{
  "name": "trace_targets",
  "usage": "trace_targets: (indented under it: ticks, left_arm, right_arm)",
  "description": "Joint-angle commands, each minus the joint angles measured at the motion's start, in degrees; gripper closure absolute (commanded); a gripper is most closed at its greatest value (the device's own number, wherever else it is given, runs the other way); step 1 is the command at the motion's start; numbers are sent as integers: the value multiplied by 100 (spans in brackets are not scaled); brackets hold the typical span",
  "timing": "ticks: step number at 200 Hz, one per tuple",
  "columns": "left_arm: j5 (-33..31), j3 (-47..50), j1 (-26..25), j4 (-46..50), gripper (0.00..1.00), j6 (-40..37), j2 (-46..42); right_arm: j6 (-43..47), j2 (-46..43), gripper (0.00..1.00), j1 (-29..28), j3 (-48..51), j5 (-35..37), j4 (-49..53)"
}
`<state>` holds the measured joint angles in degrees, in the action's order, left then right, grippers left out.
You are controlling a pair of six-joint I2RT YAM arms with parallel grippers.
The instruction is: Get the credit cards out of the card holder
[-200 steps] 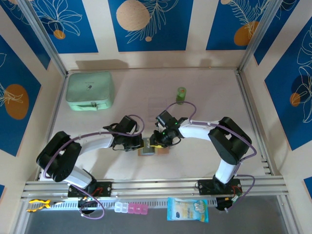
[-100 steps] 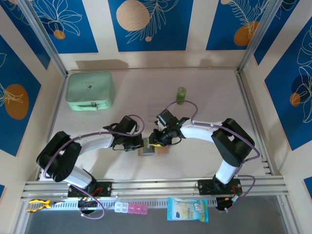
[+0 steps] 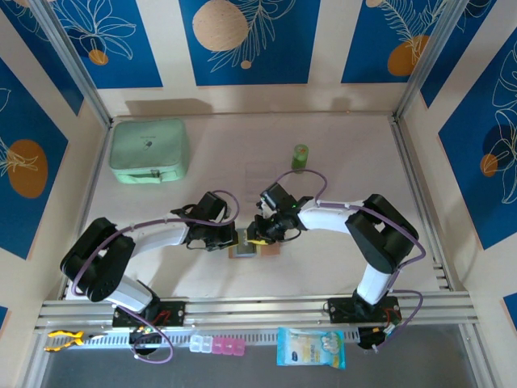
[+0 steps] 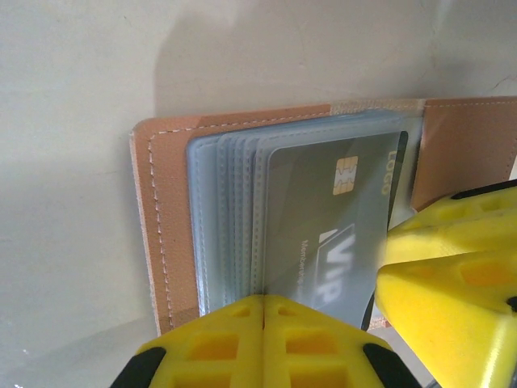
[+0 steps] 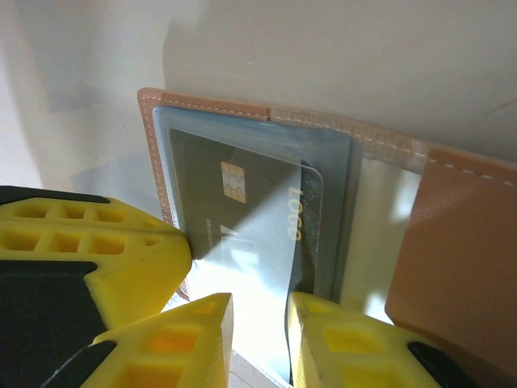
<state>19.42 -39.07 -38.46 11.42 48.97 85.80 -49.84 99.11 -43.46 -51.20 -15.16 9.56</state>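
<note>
The tan card holder (image 3: pixel 267 251) lies open on the table between both arms, with its leather border (image 4: pixel 166 218) and flap (image 5: pixel 460 234) showing. A dark grey credit card (image 4: pixel 323 218) with a chip and "VIP" print sits inside a clear grey-blue pocket. The same card (image 5: pixel 234 202) reads "LOGO" in the right wrist view. My left gripper (image 3: pixel 236 240) is shut, its tips (image 4: pixel 264 303) pressed on the pocket panels' near edge. My right gripper (image 3: pixel 257 235) is open (image 5: pixel 260 323), its fingers either side of the glossy pocket sleeve over the card.
A mint-green zip pouch (image 3: pixel 149 151) lies at the back left and a small green bottle (image 3: pixel 300 157) stands behind the holder. Metal frame rails line the table sides. A pill box (image 3: pixel 216 346) and a wipes packet (image 3: pixel 311 347) rest on the front ledge.
The right gripper has shifted slightly over the holder. The left arm has stayed where it was.
</note>
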Motion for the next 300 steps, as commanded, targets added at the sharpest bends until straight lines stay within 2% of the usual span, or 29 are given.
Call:
trace_targets:
  ticks: [1, 67, 101, 148, 243, 300]
  left_arm:
    - [-240, -13, -30, 343, 100, -61, 32]
    - [-237, -13, -31, 334, 100, -54, 25]
    - [-237, -4, -39, 340, 99, -47, 16]
    - [-237, -4, -32, 361, 99, -48, -3]
    - [-247, -211, -35, 520, 99, -107, -174]
    - [-52, -528, -115, 618, 99, -162, -261]
  right_arm:
    - [-92, 137, 75, 29, 110, -282, -194]
    - [-113, 129, 76, 84, 238, -366, -339]
    - [1, 161, 76, 75, 67, 124, 342]
    - [88, -100, 76, 76, 57, 368, 528]
    - [107, -595, 74, 110, 102, 259, 516]
    - [62, -745, 72, 343, 386, 145, 329]
